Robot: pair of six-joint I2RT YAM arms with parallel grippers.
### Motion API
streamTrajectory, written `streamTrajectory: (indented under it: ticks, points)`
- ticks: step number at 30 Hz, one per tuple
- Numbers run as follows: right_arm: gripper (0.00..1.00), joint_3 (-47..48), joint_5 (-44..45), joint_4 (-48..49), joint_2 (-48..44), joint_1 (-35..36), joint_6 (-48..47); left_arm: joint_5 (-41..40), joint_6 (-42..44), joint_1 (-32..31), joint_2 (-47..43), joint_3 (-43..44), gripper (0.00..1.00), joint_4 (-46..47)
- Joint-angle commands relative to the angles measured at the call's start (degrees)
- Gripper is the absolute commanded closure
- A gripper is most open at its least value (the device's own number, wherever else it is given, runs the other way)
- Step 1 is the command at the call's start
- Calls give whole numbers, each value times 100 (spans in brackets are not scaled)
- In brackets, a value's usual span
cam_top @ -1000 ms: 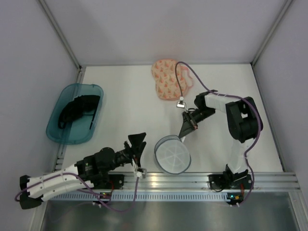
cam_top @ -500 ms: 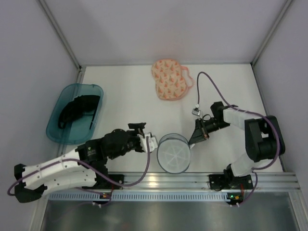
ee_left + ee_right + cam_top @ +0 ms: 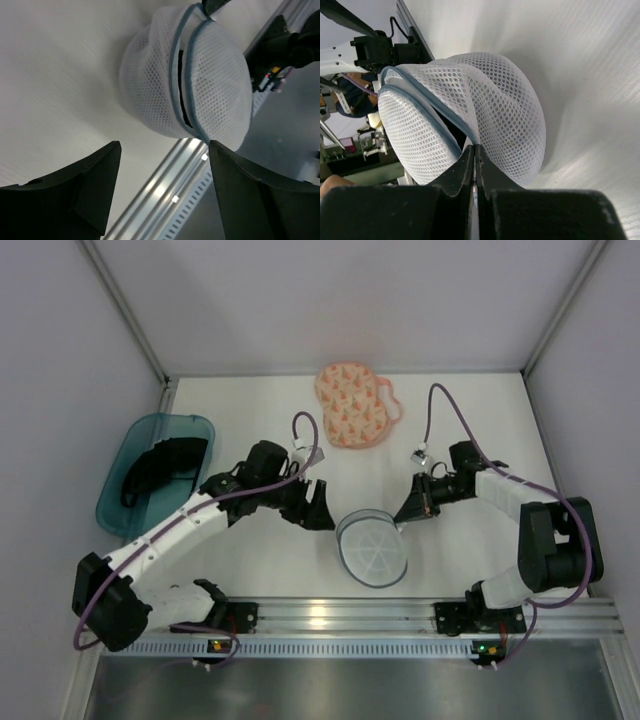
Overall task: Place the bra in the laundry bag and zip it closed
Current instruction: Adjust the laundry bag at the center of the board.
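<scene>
Against the right claw [image 3: 402,519], a domed white honeycomb-mesh tub [image 3: 372,549].

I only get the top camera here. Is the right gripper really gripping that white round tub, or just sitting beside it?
Observer: Gripping. The right wrist view shows the right gripper shut on the white mesh tub, pinching its wall.
Operator: Is its zip closed?
Observer: No. The left wrist view shows a dark gap between the two blue-grey zip edges.
Operator: And the left gripper?
Observer: The left gripper is open, with the tub ahead of its jaws, not touching.
</scene>
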Motion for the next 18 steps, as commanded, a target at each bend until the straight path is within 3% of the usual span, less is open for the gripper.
streamTrajectory:
  ticks: [1,4,11,18]
  points:
    - [100,34,-82,278,-28,-63,91,1449,-1620,128,246,-152,22,799]
    - [100,25,-56,234,-64,-63,92,1625,-2559,128,344,-538,21,1556]
    - [100,16,15,295,-37,-63,118,1503,-2879,-3,370,-978,24,1944]
    - [100,7,-55,313,-72,7,135,1301,-3081,-197,519,-1093,42,2462]
